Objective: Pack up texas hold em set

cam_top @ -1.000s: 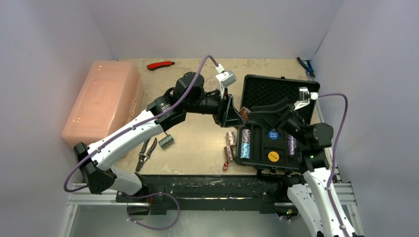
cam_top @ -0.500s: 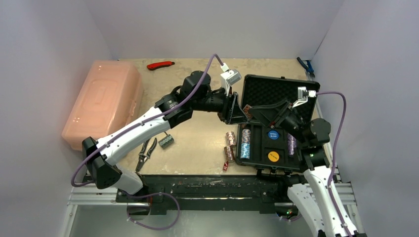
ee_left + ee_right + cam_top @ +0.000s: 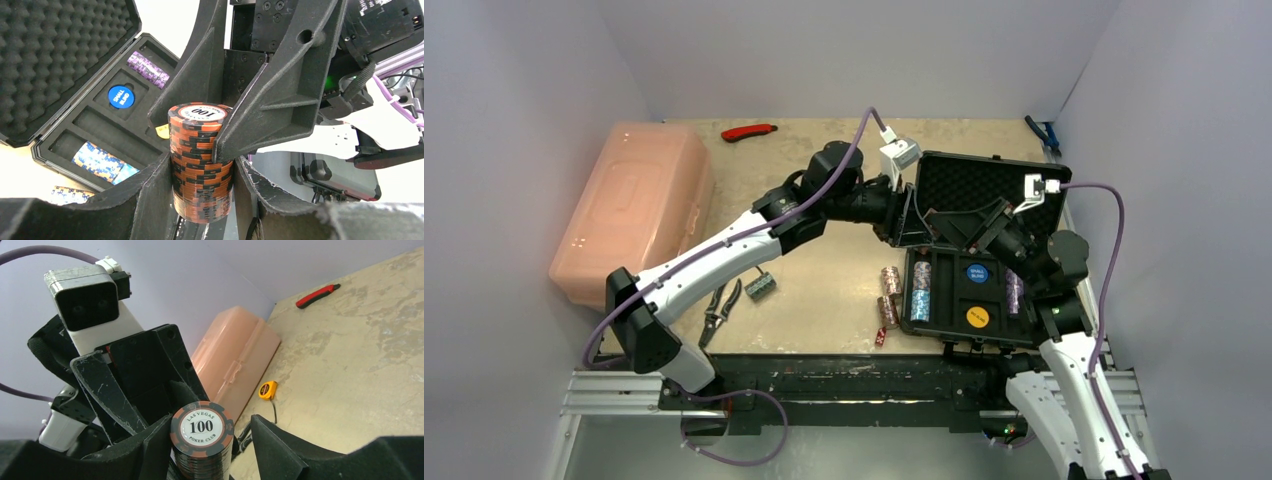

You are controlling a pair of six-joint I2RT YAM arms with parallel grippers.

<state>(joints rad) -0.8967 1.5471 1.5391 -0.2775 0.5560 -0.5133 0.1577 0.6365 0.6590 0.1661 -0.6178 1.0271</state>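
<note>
The left gripper (image 3: 200, 175) is clamping a stack of orange-and-black chips (image 3: 199, 150) near its lower end, with both fingers pressing against its sides. It is holding the stack in the air above the open black case (image 3: 946, 318). The top chip is showing "100" (the right wrist view also shows "Las Vegas Poker Club" around the number). The right gripper (image 3: 206, 427) is reaching in from the opposite side and straddling the same stack, its jaws spread wider than the chips. One of its fingers is lying against the stack, while a gap is showing between the stack and the other.

The case is sitting on the table (image 3: 824, 290) at the right, with its foam-lined lid (image 3: 984, 185) standing raised at the far side. In its tray, blue speckled chips (image 3: 920, 302) are lying in the left slot. A blue disc (image 3: 976, 272) and a yellow disc (image 3: 976, 317) are sitting in the middle, and purple chips (image 3: 1014, 290) are lying in the right slot. Just beside the case's left edge, two short chip stacks (image 3: 890, 280) are lying on the table, with a red die (image 3: 880, 338) near them.

A pink plastic box (image 3: 634, 210) is resting well apart at the left. Pliers (image 3: 717, 312) are lying near the front edge, and a red-handled tool (image 3: 749, 131) is lying at the far side.
</note>
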